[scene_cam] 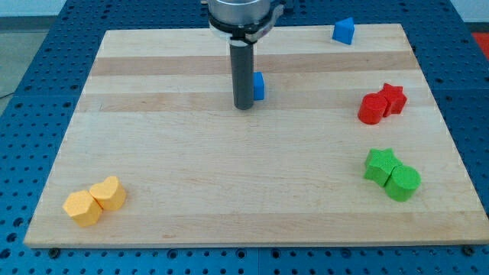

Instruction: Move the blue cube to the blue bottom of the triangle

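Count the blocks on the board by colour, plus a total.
Blue: 2, a cube partly behind my tip and a triangle
Red: 2, a cylinder and a star
Green: 2, a star and a cylinder
Yellow: 2, a left block and a right block
Total: 8

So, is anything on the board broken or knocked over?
No, nothing stands out. My tip sits just left of the blue cube, partly hiding it. The blue triangle, red, green and yellow pairs all lie flat.
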You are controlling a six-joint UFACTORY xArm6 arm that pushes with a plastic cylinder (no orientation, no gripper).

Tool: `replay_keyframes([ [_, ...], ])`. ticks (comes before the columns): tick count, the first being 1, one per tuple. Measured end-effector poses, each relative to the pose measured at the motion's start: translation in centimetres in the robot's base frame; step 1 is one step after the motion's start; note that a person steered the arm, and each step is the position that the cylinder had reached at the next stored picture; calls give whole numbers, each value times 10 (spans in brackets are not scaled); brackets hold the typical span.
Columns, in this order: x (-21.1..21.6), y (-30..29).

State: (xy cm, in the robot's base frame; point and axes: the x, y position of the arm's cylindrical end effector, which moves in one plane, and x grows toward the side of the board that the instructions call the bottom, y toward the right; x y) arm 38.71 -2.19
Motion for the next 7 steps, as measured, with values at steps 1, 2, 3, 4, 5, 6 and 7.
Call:
replay_keyframes([
  [1, -35, 16],
  [2, -65, 52],
  [3, -59, 43],
  [4, -42, -7],
  [5, -67, -9],
  [6, -97, 48],
  [7, -124, 126],
])
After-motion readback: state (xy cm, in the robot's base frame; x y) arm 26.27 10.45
